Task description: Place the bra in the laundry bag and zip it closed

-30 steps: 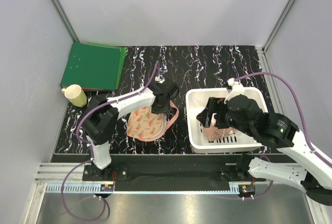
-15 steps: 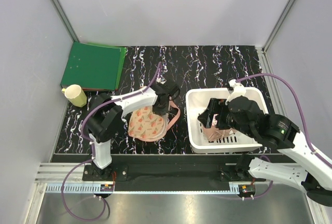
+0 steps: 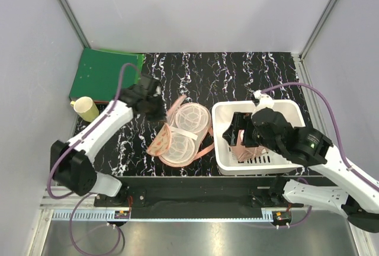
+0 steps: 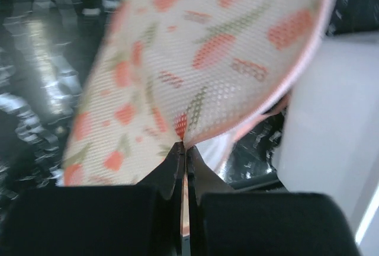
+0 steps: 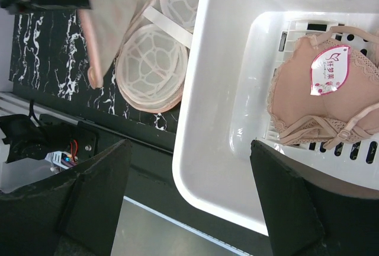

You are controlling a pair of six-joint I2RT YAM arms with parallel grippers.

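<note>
The laundry bag [image 3: 180,143] lies open on the black marbled table, left of the white basket [image 3: 220,149]. Its two pale mesh cups face up. My left gripper [image 3: 157,114] is shut on the edge of the bag's peach patterned flap [image 4: 195,60] and holds it lifted to the left. The bra [image 5: 323,96], dusty pink with a round tag, lies in the basket [image 5: 219,90]. Little of it shows in the top view [image 3: 243,152], under my right arm. My right gripper [image 5: 189,197] hangs open and empty over the basket's near left corner. The open bag also shows in the right wrist view [image 5: 151,60].
A green folder [image 3: 105,75] and a yellow cup [image 3: 87,109] sit at the back left. The bag's pink loop strap [image 3: 204,148] trails toward the basket. Grey walls close the back and sides. A metal rail runs along the near edge.
My left gripper has swung left and back with the bag's flap in it, and the closed bag now lies open with its mesh lining up. My right gripper has stayed over the basket.
</note>
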